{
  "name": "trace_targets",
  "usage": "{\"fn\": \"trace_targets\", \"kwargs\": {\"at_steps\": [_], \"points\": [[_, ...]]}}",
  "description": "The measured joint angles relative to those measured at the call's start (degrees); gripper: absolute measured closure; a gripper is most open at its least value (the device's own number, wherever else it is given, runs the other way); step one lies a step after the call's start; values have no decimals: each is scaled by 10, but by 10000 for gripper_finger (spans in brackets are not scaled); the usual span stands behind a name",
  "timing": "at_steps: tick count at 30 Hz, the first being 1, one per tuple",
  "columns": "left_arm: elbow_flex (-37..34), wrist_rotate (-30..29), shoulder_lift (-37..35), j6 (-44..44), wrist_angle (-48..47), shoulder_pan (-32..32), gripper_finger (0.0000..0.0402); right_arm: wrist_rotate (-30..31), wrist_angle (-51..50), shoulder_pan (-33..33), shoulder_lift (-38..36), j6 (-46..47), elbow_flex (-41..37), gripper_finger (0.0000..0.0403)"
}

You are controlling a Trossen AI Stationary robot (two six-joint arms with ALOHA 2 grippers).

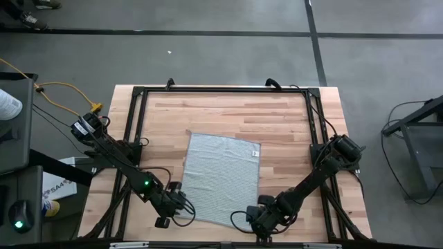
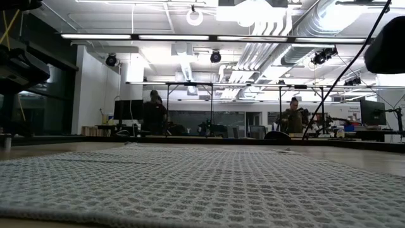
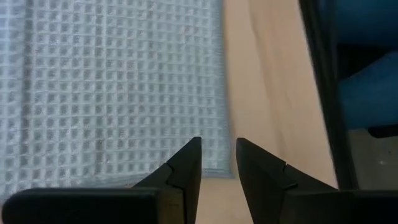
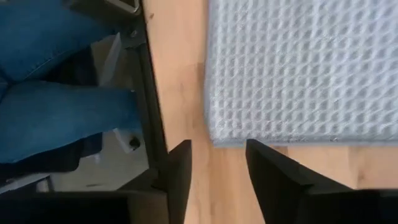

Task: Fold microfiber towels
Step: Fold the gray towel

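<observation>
The light grey-blue microfiber towel (image 1: 221, 180) lies spread flat on the wooden table, its white tag (image 1: 255, 153) at the far right corner. In the low view the towel (image 2: 202, 183) fills the foreground. My left gripper (image 3: 217, 152) is open just off the towel's near left corner (image 3: 211, 167). My right gripper (image 4: 217, 149) is open just off the near right corner (image 4: 214, 138). Nothing lies between either pair of fingers. In the high view the left gripper (image 1: 173, 204) and the right gripper (image 1: 252, 213) flank the towel's near edge.
A black metal frame (image 1: 221, 90) borders the table, with a rail close to each gripper (image 4: 149, 112). A person's legs in blue jeans (image 4: 56, 93) stand beyond the near edge. Bare wood (image 1: 228, 114) lies on the far side of the towel. People (image 2: 154, 114) stand in the room behind.
</observation>
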Motion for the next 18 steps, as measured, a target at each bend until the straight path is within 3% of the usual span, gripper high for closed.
{"fn": "trace_targets", "kwargs": {"at_steps": [6, 18], "points": [[0, -55, 0, 32, -39, 0, 299, 60, -9, -10, 0, -5, 0, 243], [0, -140, -8, 87, -183, 0, 302, 144, -84, -46, 0, -46, 0, 257]]}}
